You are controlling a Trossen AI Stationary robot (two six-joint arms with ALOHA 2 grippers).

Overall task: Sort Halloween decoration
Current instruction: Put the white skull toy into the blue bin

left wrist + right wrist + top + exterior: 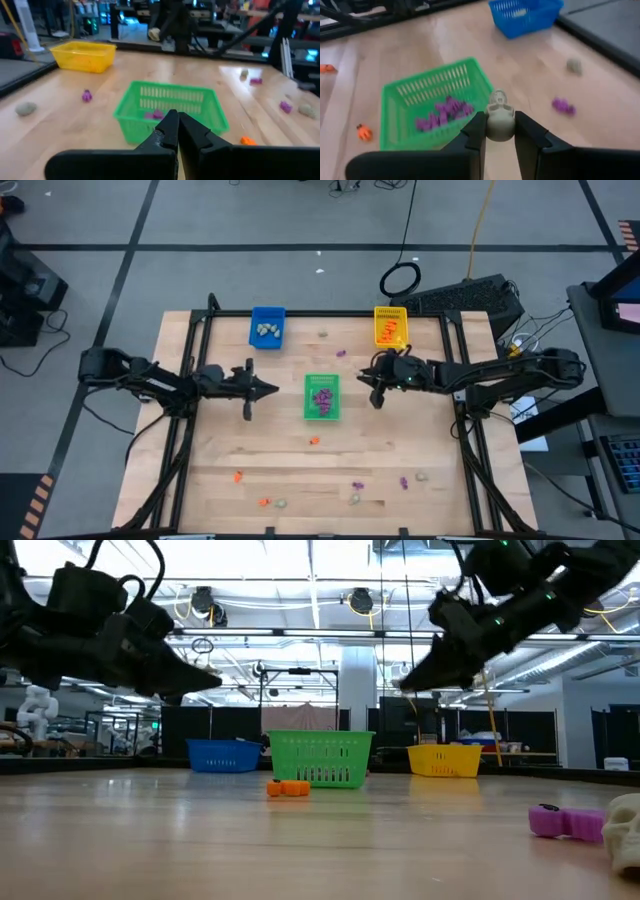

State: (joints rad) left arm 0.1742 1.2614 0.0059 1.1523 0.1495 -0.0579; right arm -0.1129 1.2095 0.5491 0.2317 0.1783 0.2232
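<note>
Fingers of the right gripper [499,131] are shown closed on a pale skull trinket [499,120], which is pinched at its sides with its jaw end standing clear above the fingertips. In the high view this gripper [378,398] is held above the table just to the right of the green tray [321,397], and the trinket itself is too small to be made out there. Purple trinkets [442,116] are seen lying in the green tray, pale ones [267,331] in the blue tray [267,327], and orange ones [391,331] in the yellow tray [390,325].

The coming move is judged to turn on one relation: the blue tray, presumably the pale pieces' destination, lies beyond the green tray, toward the far left corner of the wooden table [250,450], so the held skull can be carried straight there, past the green tray's far edge. The skull's long axis appears to run roughly upright between the fingers.

Fingers of the left gripper [176,131] are pressed together on nothing; that gripper [262,389] waits left of the green tray and is nearer the blue tray. Loose trinkets [355,499] are scattered along the table's near edge.
</note>
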